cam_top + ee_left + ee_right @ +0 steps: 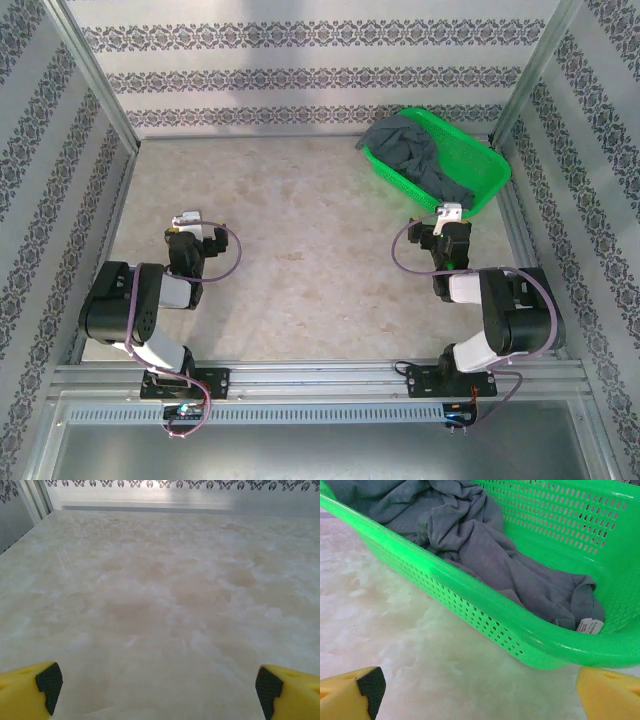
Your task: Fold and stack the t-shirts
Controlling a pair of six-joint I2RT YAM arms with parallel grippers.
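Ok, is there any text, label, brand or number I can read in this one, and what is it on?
Nothing here can be quoted.
Print on the white tag of the grey t-shirt lying in the green basket: dark lines of text, too small and blurred to read.
No other words, numbers or signs are legible.

Legible text: none. Item: one white sewn-in tag (590, 626) on the grey t-shirt (485, 555), which lies in the green basket (470, 600). Dark print on the tag, too small to read.
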